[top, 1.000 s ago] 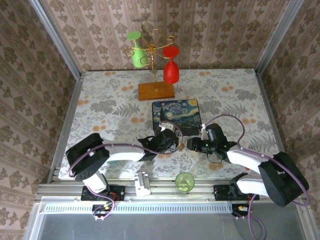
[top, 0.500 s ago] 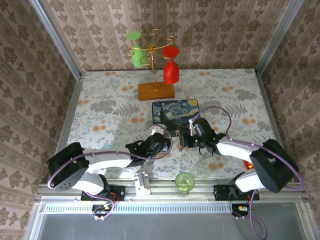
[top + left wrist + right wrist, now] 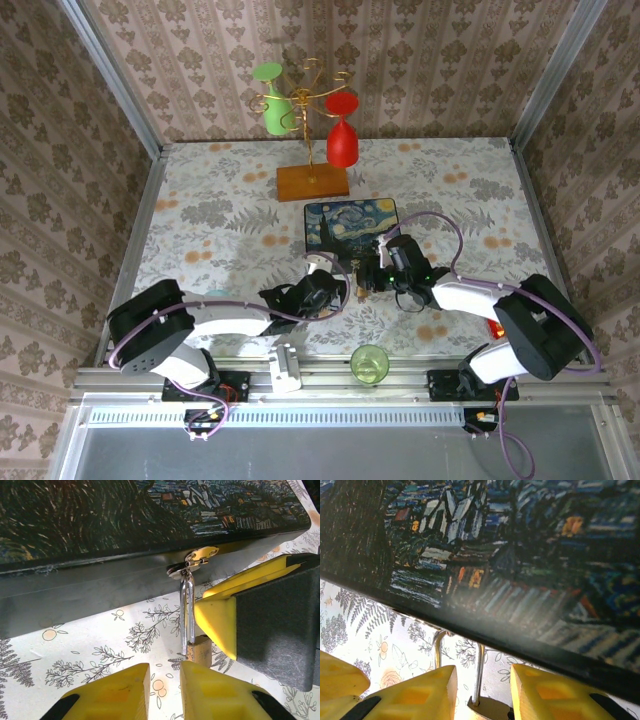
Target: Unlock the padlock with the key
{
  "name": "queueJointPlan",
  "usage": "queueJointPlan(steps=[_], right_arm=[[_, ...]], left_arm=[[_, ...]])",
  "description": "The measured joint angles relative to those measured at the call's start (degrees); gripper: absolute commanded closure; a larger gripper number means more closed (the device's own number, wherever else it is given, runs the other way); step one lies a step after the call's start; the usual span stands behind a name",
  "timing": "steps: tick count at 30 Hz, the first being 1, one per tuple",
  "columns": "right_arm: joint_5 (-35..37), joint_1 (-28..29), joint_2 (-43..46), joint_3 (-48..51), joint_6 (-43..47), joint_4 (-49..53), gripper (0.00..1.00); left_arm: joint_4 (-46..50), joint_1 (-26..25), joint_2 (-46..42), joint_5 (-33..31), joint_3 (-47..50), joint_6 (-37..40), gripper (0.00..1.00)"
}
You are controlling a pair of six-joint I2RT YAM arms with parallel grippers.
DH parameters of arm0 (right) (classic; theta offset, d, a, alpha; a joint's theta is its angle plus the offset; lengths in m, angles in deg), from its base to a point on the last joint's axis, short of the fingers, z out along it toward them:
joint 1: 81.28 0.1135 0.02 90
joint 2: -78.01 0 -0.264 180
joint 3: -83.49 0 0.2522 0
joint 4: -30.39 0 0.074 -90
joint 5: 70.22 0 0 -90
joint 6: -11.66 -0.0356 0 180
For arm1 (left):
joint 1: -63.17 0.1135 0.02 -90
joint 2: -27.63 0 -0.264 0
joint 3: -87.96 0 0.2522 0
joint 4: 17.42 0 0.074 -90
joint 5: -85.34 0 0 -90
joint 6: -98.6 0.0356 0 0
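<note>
The tiny brass padlock (image 3: pixel 201 650) hangs by its silver shackle (image 3: pixel 187 607) from the hasp (image 3: pixel 197 559) on the front of the starry-night box (image 3: pixel 350 225). My left gripper (image 3: pixel 165 687) stands slightly open just in front of the padlock, with nothing between its yellow fingers. My right gripper (image 3: pixel 482 695) is open at the box's front edge, its fingers either side of one shackle (image 3: pixel 479 672) leg, with the lock body (image 3: pixel 492 710) low between them. One right finger (image 3: pixel 260 615) sits close beside the padlock's right side. In the top view both grippers (image 3: pixel 335 285) (image 3: pixel 368 275) meet at the box front. The key is hidden.
A wooden stand (image 3: pixel 312 182) with a green glass (image 3: pixel 272 105) and a red glass (image 3: pixel 342 135) rises behind the box. A green cup (image 3: pixel 370 362) sits at the near edge between the arm bases. A red packet (image 3: pixel 494 328) peeks out by the right arm.
The right gripper has moved left and up to the box front, onto the padlock. The left gripper has drawn back a little toward the near-left and its arm has shifted.
</note>
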Motion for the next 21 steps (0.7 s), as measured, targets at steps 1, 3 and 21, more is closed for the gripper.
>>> queueJointPlan(steps=[1,3,21], right_arm=[[-0.07,0.0,-0.39,0.0,0.02,-0.26,0.66],[-0.63,0.0,-1.55,0.0,-0.07,-1.25,0.68],[-4.28,-1.27,-4.55,4.79,-4.02,-14.45,0.87]], left_arm=[[-0.02,0.0,0.0,-0.02,0.09,-0.07,0.76],[-0.07,0.0,-0.04,-0.04,0.33,-0.22,0.76],[1.38,0.0,-2.64,-1.09,1.01,-0.42,0.77]])
